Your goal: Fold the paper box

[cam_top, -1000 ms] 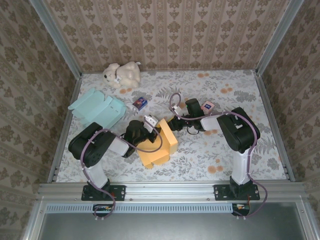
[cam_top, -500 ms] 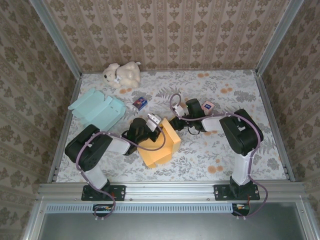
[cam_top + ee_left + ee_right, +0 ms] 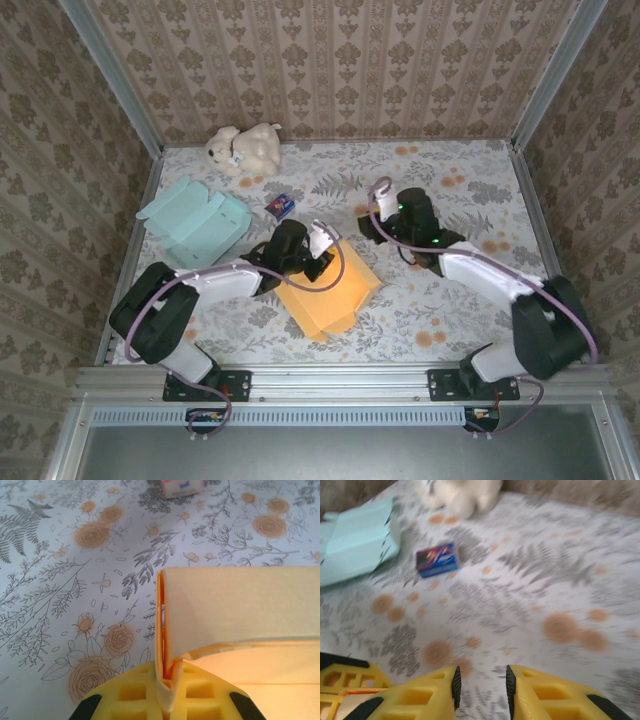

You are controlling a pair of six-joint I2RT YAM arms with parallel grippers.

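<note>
The orange paper box [image 3: 325,292] lies partly folded on the flowered table, just in front of the arms' middle. My left gripper [image 3: 318,243] is at its far edge, shut on an upright wall of the box. In the left wrist view, the yellow fingers [image 3: 135,695] pinch a doubled paper edge [image 3: 167,677], and a pale flap [image 3: 240,605] stretches off to the right. My right gripper [image 3: 374,224] hangs above the table to the right of the box, apart from it. Its jaws [image 3: 481,685] are open with nothing between them.
A teal paper box [image 3: 193,218] lies at the left, with a small blue carton [image 3: 281,206] beside it and a plush bear [image 3: 244,148] at the back. A small pink-and-white cube [image 3: 182,485] sits beyond the orange box. Metal rails and wallpapered walls border the table.
The right gripper has come off the box, pulled back to the right and widened. The left gripper has moved right with the wall in its grip, and the box has shifted right and spread lower.
</note>
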